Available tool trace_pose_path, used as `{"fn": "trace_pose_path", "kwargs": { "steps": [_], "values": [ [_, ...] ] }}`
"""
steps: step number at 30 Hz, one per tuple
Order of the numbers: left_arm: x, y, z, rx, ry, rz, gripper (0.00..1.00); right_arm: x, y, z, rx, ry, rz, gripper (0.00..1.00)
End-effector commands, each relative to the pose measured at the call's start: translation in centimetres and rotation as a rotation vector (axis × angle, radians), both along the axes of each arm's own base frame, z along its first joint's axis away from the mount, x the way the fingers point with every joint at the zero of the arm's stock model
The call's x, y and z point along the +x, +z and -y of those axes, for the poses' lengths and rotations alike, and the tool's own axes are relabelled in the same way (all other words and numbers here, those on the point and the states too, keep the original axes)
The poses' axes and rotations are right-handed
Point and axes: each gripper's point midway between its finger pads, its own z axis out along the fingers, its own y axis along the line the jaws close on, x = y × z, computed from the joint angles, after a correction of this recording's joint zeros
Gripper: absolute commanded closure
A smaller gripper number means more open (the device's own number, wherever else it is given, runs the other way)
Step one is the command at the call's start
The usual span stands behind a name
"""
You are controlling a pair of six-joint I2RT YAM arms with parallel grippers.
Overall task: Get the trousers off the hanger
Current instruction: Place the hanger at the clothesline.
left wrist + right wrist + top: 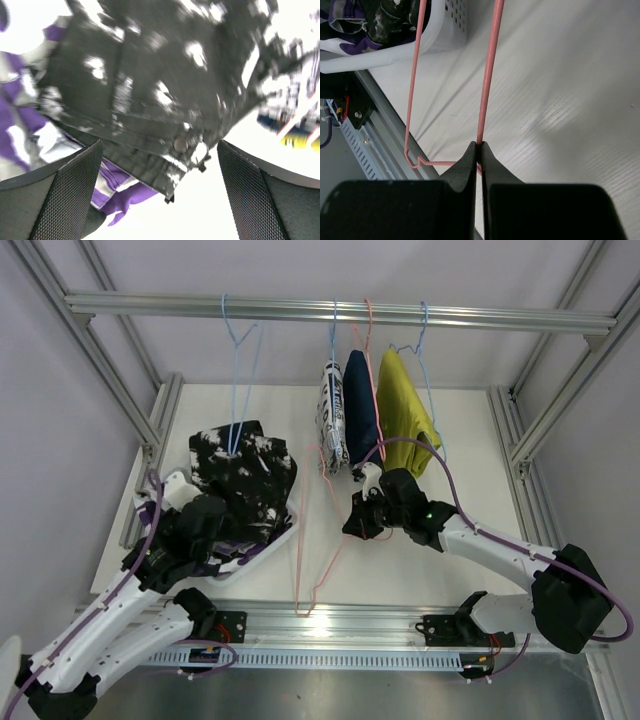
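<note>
The black white-speckled trousers [245, 478] lie heaped on the white basket [292, 523] at the left, over the purple-white-black pair [22, 125]. My left gripper [212, 527] hovers open and empty at the heap's near edge. In its wrist view the black trousers [165, 75] fill the space above the open gripper [160, 200]. The white-and-blue print pair [333, 418], navy pair [360, 405] and yellow pair [405, 410] hang from the rail. My right gripper [357, 523] is shut on the wire of a bare pink hanger [303, 540], also seen from its wrist [490, 75].
A bare blue hanger [240, 370] hangs on the metal rail [150, 306] above the basket. The pink hanger's lower end reaches the aluminium frame [330, 625] at the near table edge. The basket corner [447, 35] shows in the right wrist view. Frame posts stand at both sides.
</note>
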Motion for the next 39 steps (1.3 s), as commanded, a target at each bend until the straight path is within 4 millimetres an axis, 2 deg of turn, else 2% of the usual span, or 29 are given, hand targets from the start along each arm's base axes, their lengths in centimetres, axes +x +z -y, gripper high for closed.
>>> {"fn": "trace_pose_path", "kwargs": {
  "steps": [1,4,6,11,15,18,22,26,33,37,38,39],
  "values": [
    [0.6,0.2,3.5,0.043,-0.195,0.029,0.01,0.6,1.7,-0.7,0.027,-0.002,0.033,1.0],
    [0.3,-0.4,6.2,0.141,-0.34,0.0,0.01,0.7,2.1,-0.5,0.022,-0.017,0.026,1.0],
    [-0.3,-0.9,8.1,0.216,-0.441,-0.023,0.01,0.8,3.1,-0.7,0.041,-0.031,0.023,1.0],
    [-1.5,-2.1,11.2,0.417,-0.54,-0.074,0.01,0.9,5.0,-1.1,0.089,-0.057,0.021,1.0],
    [-3.2,-2.4,14.7,0.45,-0.663,-0.028,0.01,0.5,5.5,-1.7,0.125,-0.047,-0.007,1.0],
    [-4.2,-3.8,15.8,0.455,-0.712,-0.008,0.01,0.2,5.7,-1.9,0.138,-0.043,-0.022,1.0],
    [-5.1,-4.4,17.1,0.442,-0.757,0.038,0.01,-0.1,5.8,-2.0,0.15,-0.032,-0.029,1.0],
    [-6.6,-4.1,19.6,0.459,-0.866,0.12,0.01,-0.2,5.5,-2.2,0.147,-0.024,-0.045,1.0],
    [-8.8,-4.9,24.0,0.458,-1.068,0.184,0.01,-0.4,5.4,-2.2,0.152,-0.014,-0.052,1.0],
    [-9.0,-6.1,24.8,0.492,-1.096,0.167,0.01,-0.6,5.5,-2.2,0.154,-0.007,-0.054,1.0],
    [-8.9,-7.2,24.6,0.535,-1.095,0.14,0.01,-0.7,5.5,-2.2,0.155,-0.004,-0.054,1.0],
    [-8.8,-7.3,24.6,0.55,-1.088,0.135,0.01,-0.7,5.6,-2.2,0.156,-0.004,-0.055,1.0]
  ]
}}
